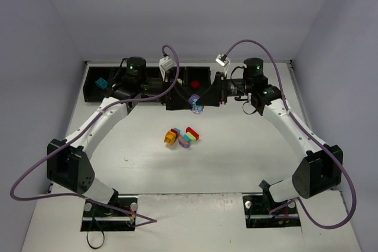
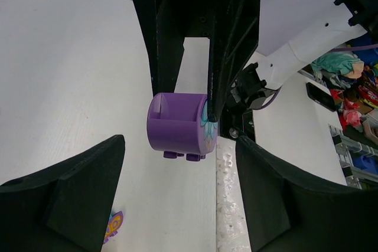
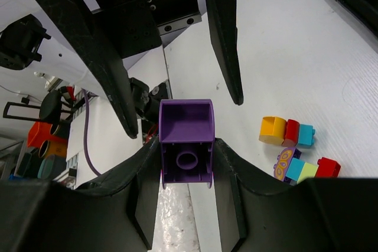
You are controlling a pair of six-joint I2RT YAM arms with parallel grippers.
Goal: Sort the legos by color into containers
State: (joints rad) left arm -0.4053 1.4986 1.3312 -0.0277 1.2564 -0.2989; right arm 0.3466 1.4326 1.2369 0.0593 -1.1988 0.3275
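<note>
- Purple brick (image 2: 177,125) up in the air, clamped by its sides in the right gripper (image 3: 186,149), jaws snug against it.
- Hangs near the right end of the row of black bins (image 1: 88,90), on the front side as far as the top view tells.
- Studs turned toward the left arm's side; hollow underside with its round tube facing the right wrist camera.
- One side rounded, with a bit of teal print on it.
- Long axis hard to call: chunky, about as deep as wide.
- Left gripper (image 2: 179,154) spread wide, one finger (image 2: 71,199) on each side of the brick, a gap on both sides, touching nothing.
- Nose to nose, the two grippers, with the brick between them.
- Loose bricks (image 1: 182,137) bunched mid-table, well apart from the held one and nearer the arm bases: orange, red, teal, lime and a printed purple piece, several joined together.
- Teal brick (image 1: 103,82) down in the leftmost bin, red brick (image 1: 195,84) in the rightmost bin.
- White matte table (image 1: 236,157) underneath, with a few faint scuffs in the right wrist view.
- Pale grey walls (image 1: 189,10) closing in the back and both sides.
- Purple cables (image 1: 29,175) looping off each arm.
- Past the enclosure, blurred colourful clutter at the edges of both wrist views.
</note>
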